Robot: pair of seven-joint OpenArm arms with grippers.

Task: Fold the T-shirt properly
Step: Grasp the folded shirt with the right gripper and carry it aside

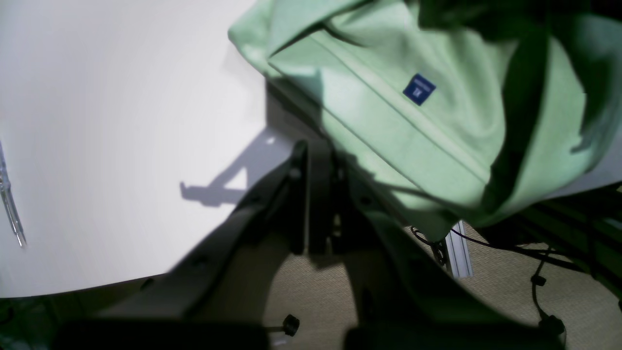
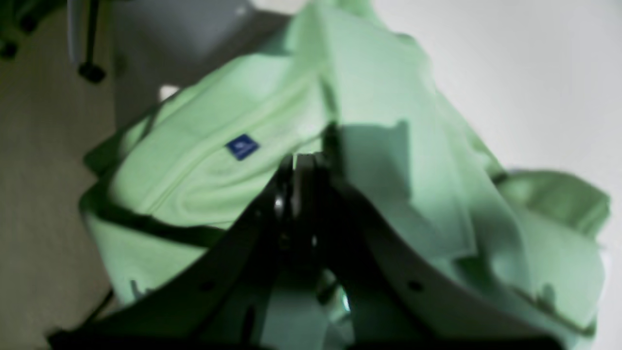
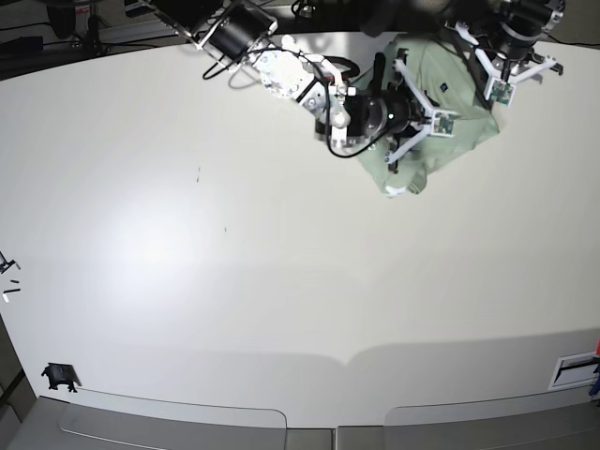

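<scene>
We are seeing the T-shirt (image 3: 441,112) lying bunched at the far edge of the white desk (image 3: 234,281). The right pincer (image 2: 303,160) is clamped on its fabric; the left pincer (image 1: 316,150) is pressed together beside its hem.

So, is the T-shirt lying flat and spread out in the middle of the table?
No. In the base view the T-shirt is bunched up at the far edge of the table, with both arms over it.
</scene>
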